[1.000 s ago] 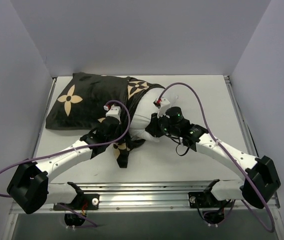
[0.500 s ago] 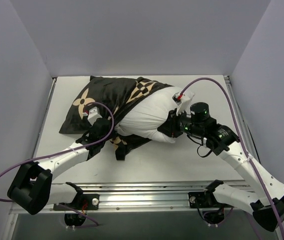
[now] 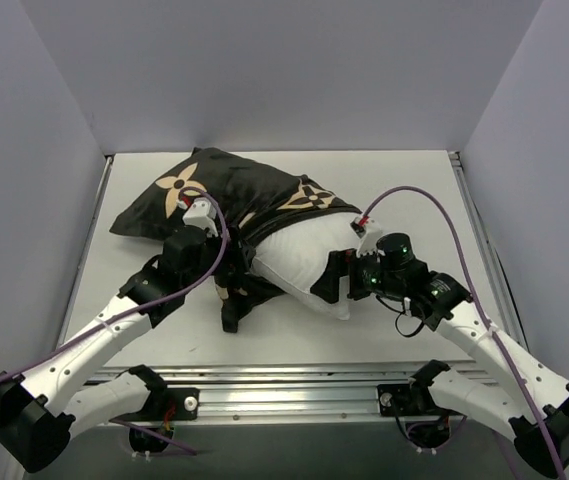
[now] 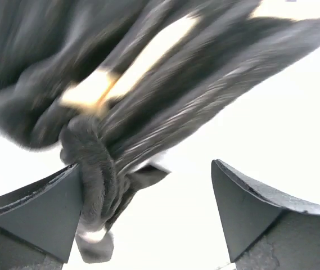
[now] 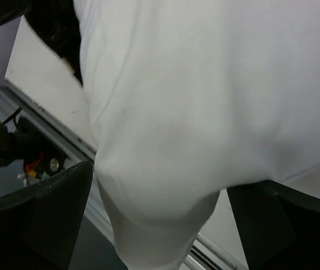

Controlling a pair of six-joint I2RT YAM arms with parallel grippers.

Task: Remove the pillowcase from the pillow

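We see the pillowcase [image 3: 219, 190] lying across the far left part of the counter [image 3: 414, 180], black with tan flower motifs on top. It covers the left part of the pillow [image 3: 299, 255]. The pillow's plain white right end sticks out bare near the middle of the counter. A loose black fold of the case trails toward the near edge, beside the pillow's bare end.

In the left wrist view, the left end effector [image 4: 147, 166] has its two dark fingers [image 4: 41, 216] spread wide. A gathered bunch of the black fabric hangs between them and lies against the finger on the left of that view. The other finger stands clear of it, over bare counter. The fabric is blurred there, so we cannot tell whether it is caught on anything.

The right end effector [image 5: 160, 180] is also wide. Its fingers stand far apart, with a plump white corner of the pillow filling most of the gap between them. We see no pinch in the cloth.

From above, the right end effector sits at the pillow's exposed end, and the left one sits farther left, at the black case.
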